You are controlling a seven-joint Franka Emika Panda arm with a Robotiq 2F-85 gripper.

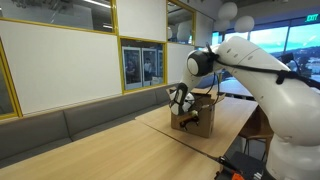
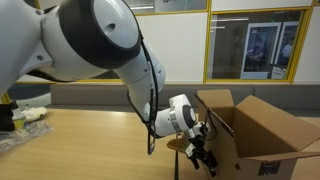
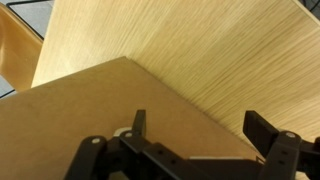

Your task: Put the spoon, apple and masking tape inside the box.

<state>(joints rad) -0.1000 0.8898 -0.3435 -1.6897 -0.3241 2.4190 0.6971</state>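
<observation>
Your claw [image 2: 204,158] hangs with its jaws wide apart and nothing between them. In the wrist view its fingers [image 3: 138,125] frame only the wooden table [image 3: 220,50] and a plain brown surface [image 3: 70,115]. The box [image 2: 262,125] stands just beside the claw, on the side away from the arm [image 2: 100,40]; you cannot tell whether the two touch.

No spoon, apple or masking tape shows in any view, and the inside of the box is hidden, so you cannot judge how many are in. With an empty claw, reckon that some fetching may be left.

The box sits upright, its mouth pointing straight up, flaps [image 2: 216,100] raised, printed marks [image 2: 272,165] on a side wall. Its long axis seems to run level and away from the claw, though the angle leaves that unsure
</observation>
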